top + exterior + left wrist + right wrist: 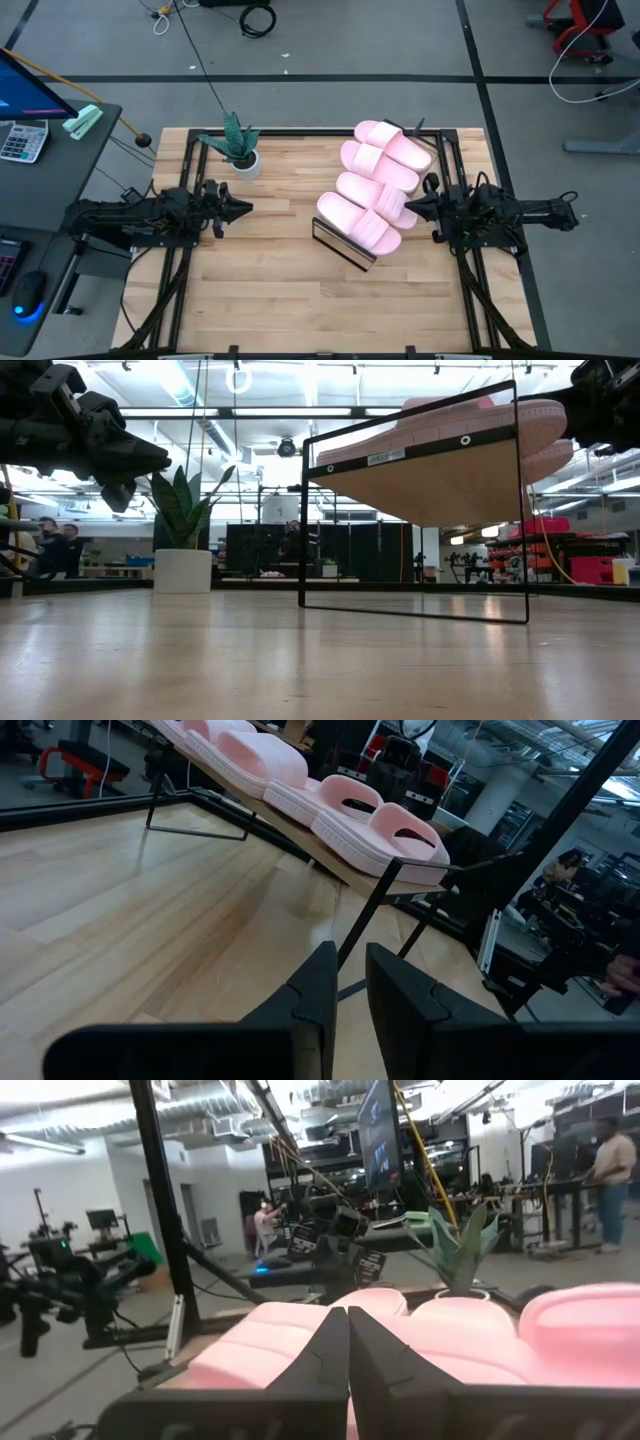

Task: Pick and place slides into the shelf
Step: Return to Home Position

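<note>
Several pale pink slides (375, 190) lie side by side on the slanted wooden shelf (440, 485), soles down on its board; they also show in the left wrist view (380, 830). The shelf's thin black frame (340, 247) stands on the tabletop right of centre. My right gripper (408, 207) is shut and points level at the slides' right ends, very close to them (348, 1330). My left gripper (245, 208) hovers at the table's left, well away from the shelf. It points level toward the shelf, and a narrow gap with nothing in it shows between its fingers (345, 975). My right gripper's shut fingertips stand right at the raised right end of one pink slide (300, 1345). I cannot tell whether they touch it.
A potted plant in a white pot (240, 152) stands at the table's far left, behind my left gripper. A desk with a calculator (20, 140) lies beyond the left edge. Bare wooden tabletop (280, 290) spreads across the near half.
</note>
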Controlling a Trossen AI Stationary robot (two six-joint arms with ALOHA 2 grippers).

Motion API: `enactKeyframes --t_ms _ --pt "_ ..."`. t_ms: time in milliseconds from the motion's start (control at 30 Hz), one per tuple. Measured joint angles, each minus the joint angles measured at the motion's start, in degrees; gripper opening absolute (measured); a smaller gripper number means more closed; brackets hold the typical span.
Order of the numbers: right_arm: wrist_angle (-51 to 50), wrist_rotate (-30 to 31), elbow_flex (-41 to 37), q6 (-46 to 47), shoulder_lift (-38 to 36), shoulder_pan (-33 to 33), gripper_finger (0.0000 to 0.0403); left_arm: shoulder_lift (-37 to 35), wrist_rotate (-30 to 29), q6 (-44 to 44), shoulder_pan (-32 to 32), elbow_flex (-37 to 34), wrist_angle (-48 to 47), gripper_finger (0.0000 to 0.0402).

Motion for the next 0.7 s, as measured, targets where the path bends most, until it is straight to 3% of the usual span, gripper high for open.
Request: enactKeyframes --t_ms 700 --pt "-7.7 0.0 0.0 -2.8 0.0 0.0 0.0 0.0 0.0 0.0 0.0 0.0 0.0 0.0064"
